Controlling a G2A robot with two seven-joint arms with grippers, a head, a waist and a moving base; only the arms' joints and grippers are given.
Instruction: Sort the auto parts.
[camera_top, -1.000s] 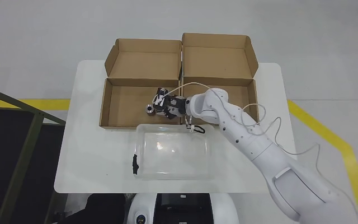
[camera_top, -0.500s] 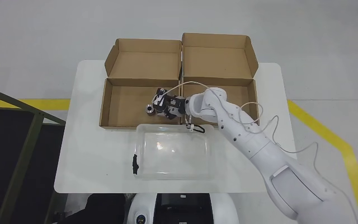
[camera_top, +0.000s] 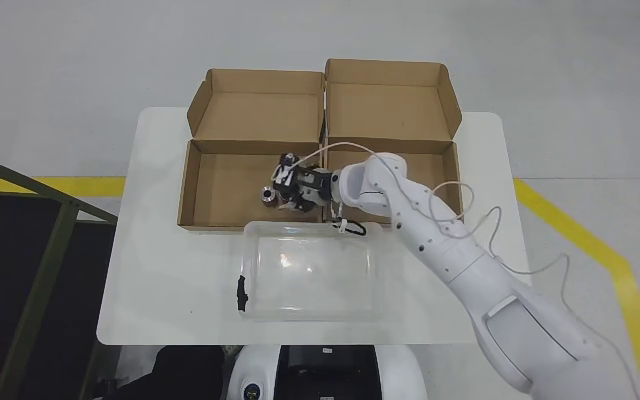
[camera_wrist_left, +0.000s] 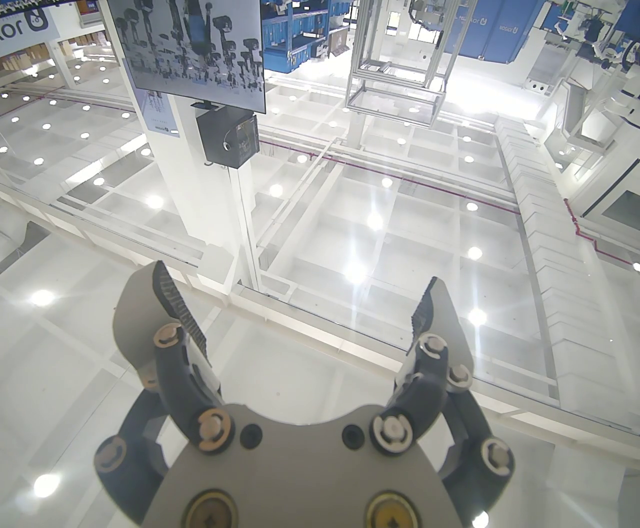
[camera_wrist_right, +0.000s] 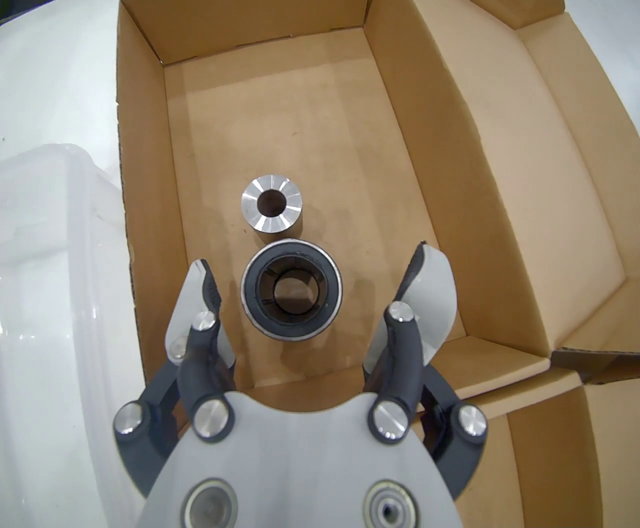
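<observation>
My right gripper (camera_wrist_right: 313, 262) hangs open over the left cardboard box (camera_wrist_right: 350, 125), and nothing is held between its fingers. Just below it, a black-and-silver bearing ring (camera_wrist_right: 292, 297) lies flat on the box floor. A small steel sleeve (camera_wrist_right: 273, 204) with a centre hole stands right beyond the ring. From above, the right gripper (camera_top: 285, 183) is at the right end of the left box (camera_top: 215, 190), with the steel sleeve (camera_top: 267, 193) beside it. My left gripper (camera_wrist_left: 297, 280) is open, holds nothing and points up at a ceiling.
A second open cardboard box (camera_top: 440, 170) sits to the right of the first. A clear plastic bin (camera_top: 310, 270) stands on the white table (camera_top: 150, 260) in front of both boxes, with a small black piece (camera_top: 241, 292) at its left wall.
The right gripper has edged slightly toward the back of the left box. The two parts have not moved.
</observation>
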